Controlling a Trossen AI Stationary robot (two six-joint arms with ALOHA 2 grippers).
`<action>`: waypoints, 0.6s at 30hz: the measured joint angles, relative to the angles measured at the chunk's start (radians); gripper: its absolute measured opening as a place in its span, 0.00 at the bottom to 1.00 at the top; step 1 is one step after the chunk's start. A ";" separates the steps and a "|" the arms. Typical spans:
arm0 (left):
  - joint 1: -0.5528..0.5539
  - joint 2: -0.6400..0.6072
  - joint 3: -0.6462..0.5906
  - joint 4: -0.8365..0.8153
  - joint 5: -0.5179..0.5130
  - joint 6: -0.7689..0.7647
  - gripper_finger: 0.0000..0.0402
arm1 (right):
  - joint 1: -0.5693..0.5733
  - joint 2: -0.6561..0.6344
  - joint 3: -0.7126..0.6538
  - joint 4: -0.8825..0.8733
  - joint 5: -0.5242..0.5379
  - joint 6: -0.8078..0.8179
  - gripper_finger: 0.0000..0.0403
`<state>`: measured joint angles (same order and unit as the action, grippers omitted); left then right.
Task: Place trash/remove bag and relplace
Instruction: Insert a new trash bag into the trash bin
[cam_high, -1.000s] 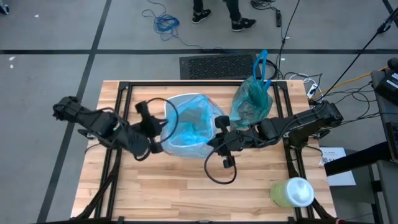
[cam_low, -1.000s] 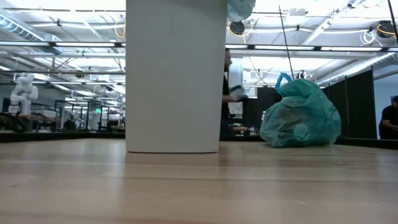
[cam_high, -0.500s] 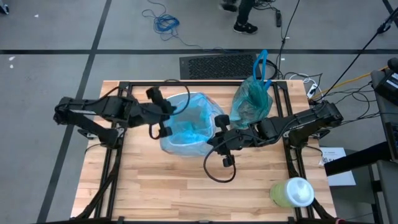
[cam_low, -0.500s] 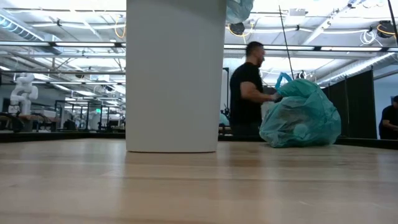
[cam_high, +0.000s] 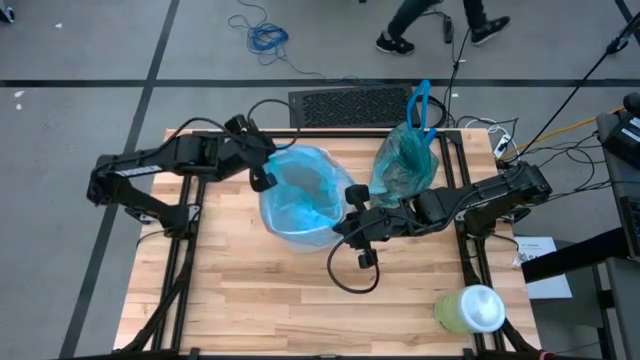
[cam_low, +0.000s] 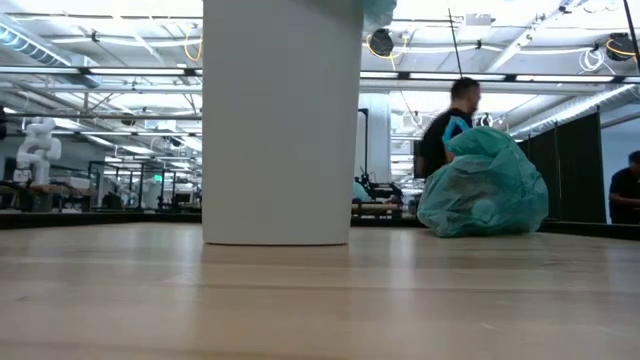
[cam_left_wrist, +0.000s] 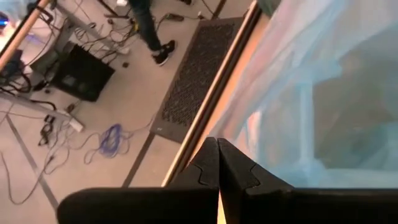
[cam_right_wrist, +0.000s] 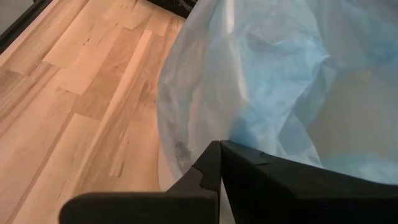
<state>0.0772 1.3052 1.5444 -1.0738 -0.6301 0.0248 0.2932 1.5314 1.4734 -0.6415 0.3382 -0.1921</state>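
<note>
A white bin (cam_low: 282, 120) stands mid-table, lined with the paler sky-blue bag (cam_high: 305, 195). The bag's mouth lies open over the bin's rim. My left gripper (cam_high: 263, 172), shut, is at the bag's far-left rim. Shut too, my right gripper (cam_high: 352, 198) is at the bag's right rim. The full teal-green bag (cam_high: 404, 165) sits on its base near the far right edge, right of the bin. Its blue loop handle (cam_high: 421, 105) sticks up. No loose trash scraps show. My left gripper has its shut fingertips (cam_left_wrist: 217, 144) right at the sky-blue bag's edge (cam_left_wrist: 239, 118), coming from the table's left. Whether they hold or only touch the film, I cannot tell. My right gripper pinches the sky-blue bag's film (cam_right_wrist: 231, 127) at the bin's right rim, coming from the table's right. The film drapes slack to both sides of the tips.
A pale-green container with a white top (cam_high: 470, 308) stands at the near right corner. A dark cable loop (cam_high: 352, 272) hangs from my right gripper. Bare wood spreads along the near side (cam_high: 280, 310). A person (cam_low: 445, 135) walks beyond the far edge.
My left gripper has swung from the bin's near-left side toward the far edge, along the bag's left rim to its far-left part, shutting from slightly open. My right gripper has kept still. The person behind the table has walked to the right.
</note>
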 joint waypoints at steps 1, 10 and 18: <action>0.015 0.000 -0.010 0.010 0.003 0.008 0.00 | 0.000 0.000 0.000 0.000 0.000 0.000 0.00; 0.094 0.000 -0.138 0.053 0.127 0.007 0.00 | 0.001 0.000 0.000 0.000 -0.003 0.001 0.00; 0.094 0.002 -0.175 0.074 0.165 0.007 0.00 | 0.015 -0.002 0.000 0.043 -0.004 0.013 0.00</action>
<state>0.1707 1.3067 1.3689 -0.9995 -0.4647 0.0319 0.3085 1.5299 1.4734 -0.5980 0.3345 -0.1786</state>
